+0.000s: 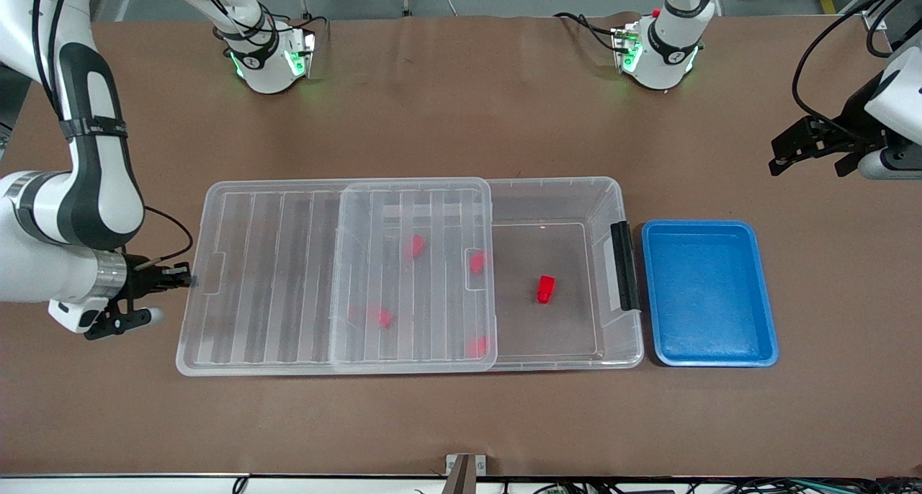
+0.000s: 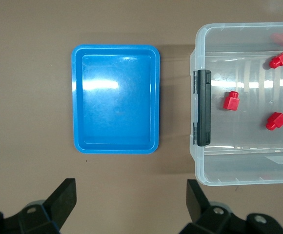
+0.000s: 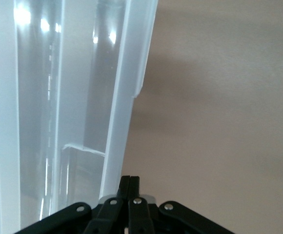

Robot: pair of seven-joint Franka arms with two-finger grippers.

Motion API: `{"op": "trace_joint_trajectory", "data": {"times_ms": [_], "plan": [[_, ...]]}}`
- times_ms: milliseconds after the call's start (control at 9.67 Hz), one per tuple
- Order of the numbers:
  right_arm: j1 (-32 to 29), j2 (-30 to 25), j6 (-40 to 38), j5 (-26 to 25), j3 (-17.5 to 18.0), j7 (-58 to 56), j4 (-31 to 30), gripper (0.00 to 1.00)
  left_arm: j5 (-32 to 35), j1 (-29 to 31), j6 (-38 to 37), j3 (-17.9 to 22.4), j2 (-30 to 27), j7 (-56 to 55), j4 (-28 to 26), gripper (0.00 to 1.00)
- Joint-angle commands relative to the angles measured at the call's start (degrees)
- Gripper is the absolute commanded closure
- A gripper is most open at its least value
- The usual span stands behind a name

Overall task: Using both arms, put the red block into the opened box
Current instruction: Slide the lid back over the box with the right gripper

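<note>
The clear box (image 1: 616, 213) lies mid-table with its ribbed lid (image 1: 274, 278) slid toward the right arm's end, so the end by the black latch (image 1: 625, 266) is uncovered. One red block (image 1: 546, 289) lies on the uncovered floor. Several more show blurred under the lid, such as a block (image 1: 413, 245). The left wrist view shows the box (image 2: 200, 161) and a red block (image 2: 231, 101). My right gripper (image 1: 186, 278) (image 3: 130, 179) is shut, tips at the lid's short edge (image 3: 119, 126). My left gripper (image 1: 810, 155) (image 2: 131, 200) hangs open, holding nothing, over bare table.
A blue tray (image 1: 763, 292) (image 2: 78, 97), with nothing in it, sits beside the box's latch end, toward the left arm's end. Brown table (image 1: 461, 119) stretches between the box and the arm bases.
</note>
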Motion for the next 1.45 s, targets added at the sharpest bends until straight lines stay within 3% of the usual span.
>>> {"op": "trace_joint_trajectory", "data": {"times_ms": [0,517,1345], "plan": [[0.24,-0.34,-0.05,2.35,2.66,3.9,-0.46,1.0,-0.96,0.06,-0.75,0.11,0.71,1.16,-0.81,0.01],[0.59,1.23,0.66,4.1,11.89,17.26,0.5,1.0,-0.87,0.15,-0.66,0.11,0.8,1.07,-0.81,0.01],[4.46,4.4,1.19,4.28,12.7,19.92,3.14,1.0,-0.61,0.15,-0.66,0.11,0.97,0.98,-0.81,0.0]]}}
